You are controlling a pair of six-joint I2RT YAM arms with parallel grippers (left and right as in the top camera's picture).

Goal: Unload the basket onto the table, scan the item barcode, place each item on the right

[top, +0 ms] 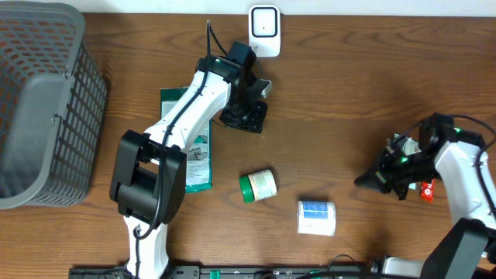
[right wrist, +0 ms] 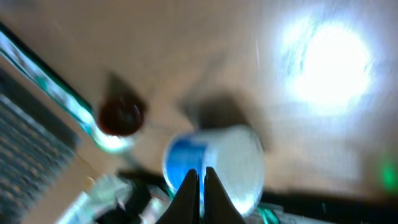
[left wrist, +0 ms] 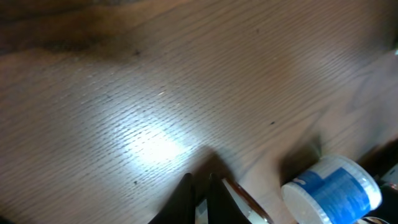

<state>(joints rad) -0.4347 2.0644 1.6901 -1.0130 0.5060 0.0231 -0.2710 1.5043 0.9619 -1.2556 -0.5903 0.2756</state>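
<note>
A white barcode scanner (top: 263,31) stands at the table's back edge. A blue-and-white tub (top: 316,217) lies on its side near the front. It also shows low at the right in the left wrist view (left wrist: 333,190) and blurred just beyond the fingertips in the right wrist view (right wrist: 233,155). My right gripper (top: 362,180) (right wrist: 200,171) is shut with nothing between its fingers, up and right of the tub. My left gripper (top: 249,118) (left wrist: 200,179) is shut, low over the table below the scanner. I cannot tell whether it holds anything.
A green-lidded jar (top: 257,186) lies left of the tub. A green packet (top: 186,147) lies under the left arm. A small red item (top: 426,191) sits beside the right arm. A grey plastic basket (top: 43,108) fills the left end.
</note>
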